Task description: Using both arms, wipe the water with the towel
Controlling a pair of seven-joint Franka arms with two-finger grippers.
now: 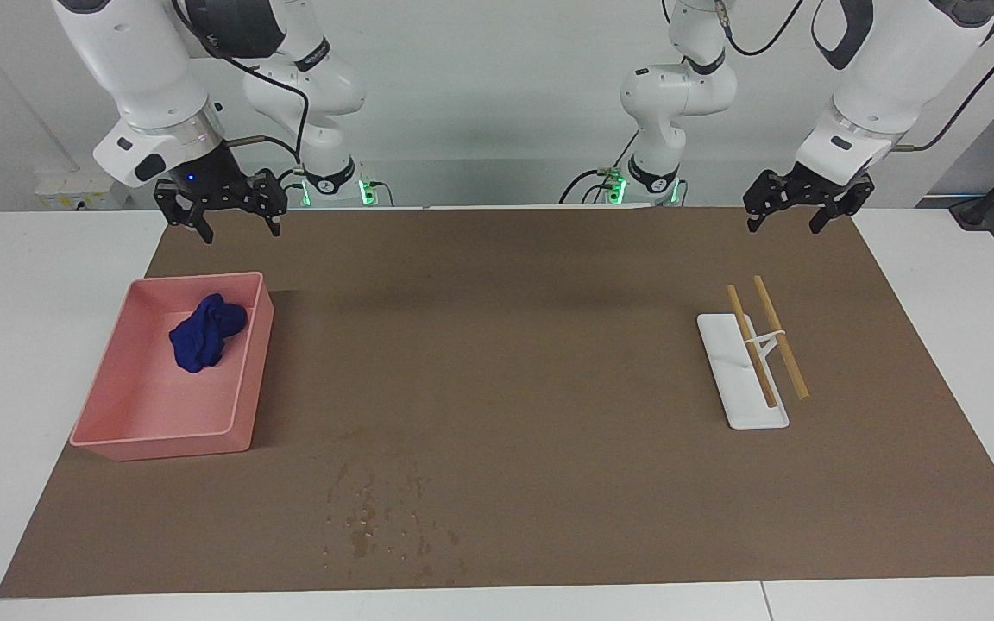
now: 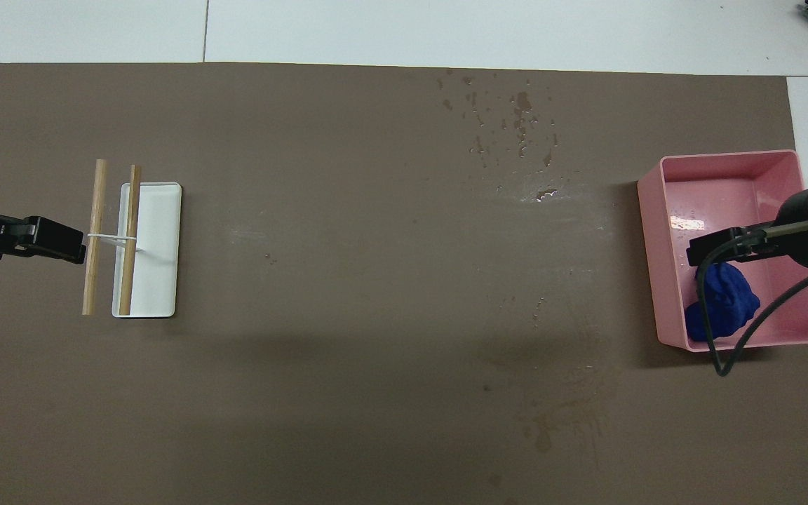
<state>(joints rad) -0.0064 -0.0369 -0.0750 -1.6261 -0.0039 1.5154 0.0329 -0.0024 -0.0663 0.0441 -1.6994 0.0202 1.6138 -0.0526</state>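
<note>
The deep-blue towel lies crumpled in a pink bin toward the right arm's end of the table; it also shows in the overhead view. Water droplets speckle the brown mat far from the robots, and glisten in the overhead view. My right gripper is open and empty, raised over the bin above the towel. My left gripper is open and empty, raised beside the rack at the left arm's end.
A white rack with two wooden rods stands toward the left arm's end; it also shows in the overhead view. A brown mat covers the table. Faint damp marks lie nearer the robots.
</note>
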